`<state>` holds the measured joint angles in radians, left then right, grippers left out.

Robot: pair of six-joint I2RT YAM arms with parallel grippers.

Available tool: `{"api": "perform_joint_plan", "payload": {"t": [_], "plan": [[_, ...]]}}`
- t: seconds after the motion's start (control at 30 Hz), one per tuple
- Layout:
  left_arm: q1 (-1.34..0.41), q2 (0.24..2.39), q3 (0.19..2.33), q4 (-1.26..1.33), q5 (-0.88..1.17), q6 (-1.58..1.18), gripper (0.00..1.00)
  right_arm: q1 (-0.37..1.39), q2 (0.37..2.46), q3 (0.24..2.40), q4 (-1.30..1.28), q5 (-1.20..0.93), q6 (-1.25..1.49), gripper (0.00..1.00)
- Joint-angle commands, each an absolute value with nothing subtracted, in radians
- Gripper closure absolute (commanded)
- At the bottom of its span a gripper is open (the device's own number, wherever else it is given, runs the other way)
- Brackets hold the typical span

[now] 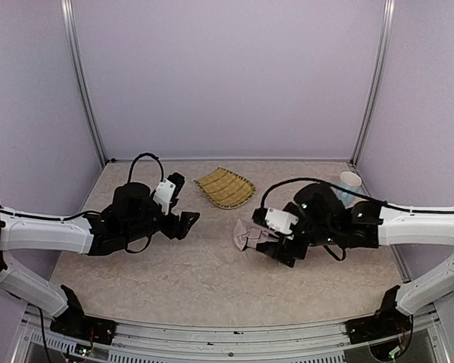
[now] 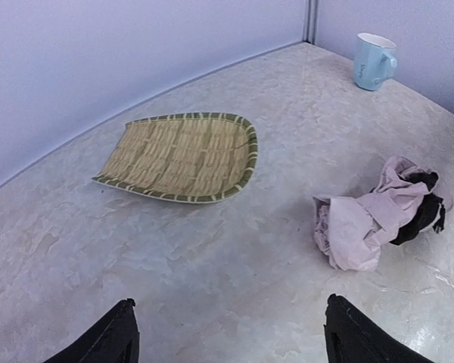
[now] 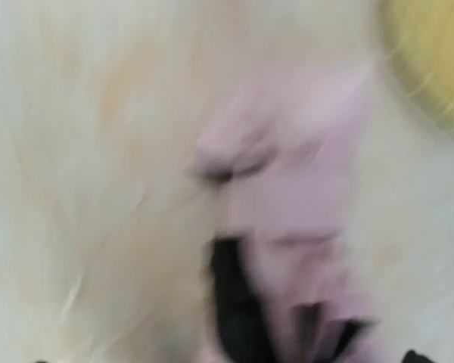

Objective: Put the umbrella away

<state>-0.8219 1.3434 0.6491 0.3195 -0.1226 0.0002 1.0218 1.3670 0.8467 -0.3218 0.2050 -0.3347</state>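
- Left arm [image 1: 45,231], left of woven tray [image 1: 225,187]: long links cased in white, joints housed in black.
- White camera box [image 1: 165,193] mounted at wrist, on side toward tray; thin black cable [image 1: 142,160] looped above it.
- Right arm [image 1: 424,225], right of tray: same white casing, same black joints; white wrist box [image 1: 281,220] fitted, second black cable [image 1: 325,182] arched over.
- Black base brackets [image 1: 76,321] bolted nearer than tray.
- Fingers [image 2: 110,340] of left gripper [image 2: 227,340]: matt black, tapered, smooth.
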Motion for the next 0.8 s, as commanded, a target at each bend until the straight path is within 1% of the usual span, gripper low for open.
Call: {"api": "perform_joint_plan", "payload": {"t": [0.0, 0.07, 0.13, 0.3, 0.37, 0.4, 0.47, 0.57, 0.6, 0.63, 0.77], "plan": [[-0.764, 1.305, 0.634, 0.32, -0.241, -0.054, 0.18, 0.801, 1.135, 0.853, -0.179, -0.081, -0.236, 0.0], [-0.727, 1.298, 0.634, 0.32, -0.309, -0.084, 0.18, 0.668, 1.061, 0.804, -0.08, -0.083, -0.159, 0.0], [-0.683, 1.291, 0.631, 0.318, -0.375, -0.127, 0.17, 0.543, 1.031, 0.757, -0.019, -0.064, -0.094, 0.0], [-0.525, 1.269, 0.608, 0.283, -0.501, -0.264, 0.15, 0.219, 1.123, 0.712, 0.02, -0.123, 0.119, 0.0], [-0.471, 1.249, 0.585, 0.259, -0.573, -0.303, 0.15, 0.141, 1.143, 0.676, 0.061, -0.148, 0.176, 0.0], [-0.448, 1.239, 0.573, 0.251, -0.626, -0.318, 0.15, 0.129, 1.142, 0.651, 0.09, -0.121, 0.191, 0.0], [-0.4, 1.21, 0.54, 0.241, -0.701, -0.357, 0.11, 0.116, 1.132, 0.592, 0.126, -0.062, 0.23, 0.0], [-0.323, 1.157, 0.464, 0.285, -0.734, -0.388, 0.09, 0.109, 1.12, 0.543, 0.148, 0.015, 0.289, 0.0], [-0.3, 1.135, 0.449, 0.3, -0.734, -0.397, 0.06, 0.109, 1.12, 0.53, 0.152, 0.066, 0.312, 0.0], [-0.284, 1.122, 0.435, 0.317, -0.74, -0.391, 0.04, 0.109, 1.125, 0.522, 0.151, 0.114, 0.33, 0.0], [-0.276, 1.092, 0.374, 0.431, -0.803, -0.28, 0.02, 0.109, 1.185, 0.506, 0.154, 0.227, 0.349, 0.0]]}}
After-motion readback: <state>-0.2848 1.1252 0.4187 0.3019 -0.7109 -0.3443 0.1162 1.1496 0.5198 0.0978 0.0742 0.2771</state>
